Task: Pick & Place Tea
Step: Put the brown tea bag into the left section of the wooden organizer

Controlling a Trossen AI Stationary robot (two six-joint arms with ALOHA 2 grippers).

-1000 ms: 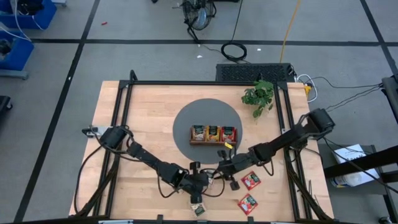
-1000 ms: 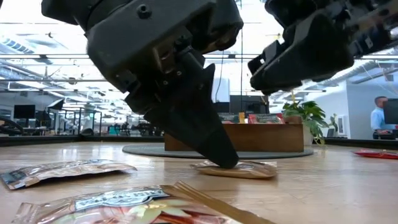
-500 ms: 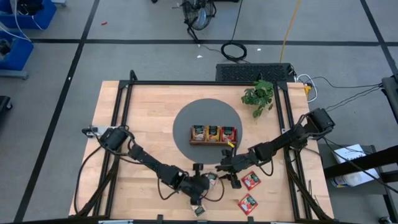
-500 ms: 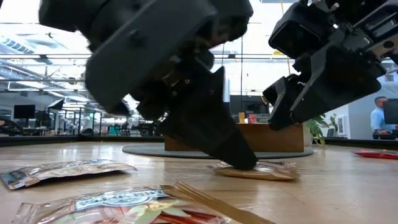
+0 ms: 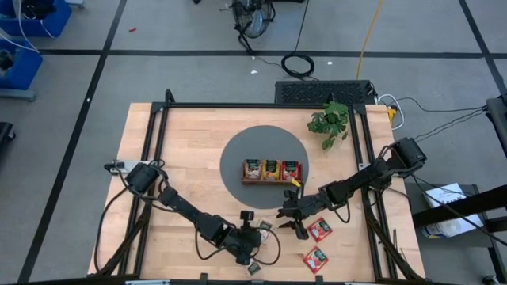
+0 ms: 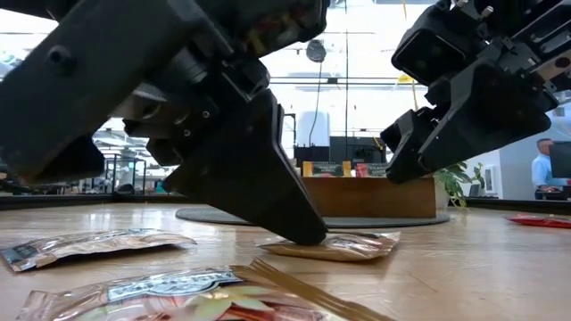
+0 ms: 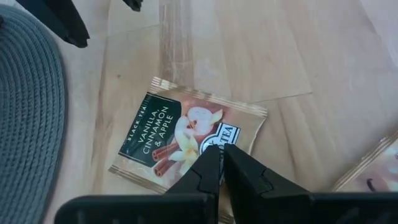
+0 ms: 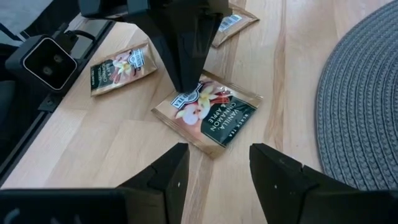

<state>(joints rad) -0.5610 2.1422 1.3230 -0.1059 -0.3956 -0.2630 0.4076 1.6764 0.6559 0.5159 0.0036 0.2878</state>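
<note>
Left gripper (image 7: pixel 219 163) pressed together, pinning packet (image 7: pixel 186 137); right gripper (image 8: pixel 213 163) spread just beside; slide under the free edge, then pinch.

Five loose tea packets (image 5: pixel 319 229), one tray (image 5: pixel 271 180)

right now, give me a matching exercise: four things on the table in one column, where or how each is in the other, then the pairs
Things:
1. vanilla cinnamon & apple tea packet
2. wooden tray
3. leafy plant
4. right gripper

Places or states:
A. on the round grey mat
B. open, above the packet
C. far right corner of the table
D. pinned flat under the shut left gripper

Pairs: 1-D, 2-A, 3-C, 4-B
</note>
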